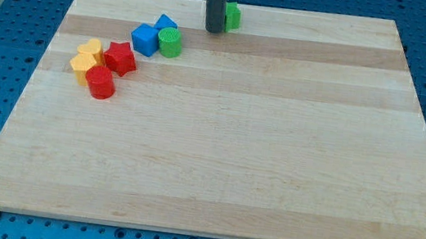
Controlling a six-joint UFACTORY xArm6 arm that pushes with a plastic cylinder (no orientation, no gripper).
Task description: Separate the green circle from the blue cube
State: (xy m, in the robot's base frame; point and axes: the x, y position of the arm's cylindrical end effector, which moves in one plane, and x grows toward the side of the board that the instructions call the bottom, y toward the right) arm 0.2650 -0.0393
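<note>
Near the desk [216,161] left edge, 2 yellow blocks [86,59], a red star [120,58] and a red cylinder [101,83] are clustering. The blue cube [145,40] is touching the green circle [170,42], another blue block [165,23] sitting behind. The tip [213,30] is standing right of them, hiding a green block [231,16]. Open wood is lying below.
</note>
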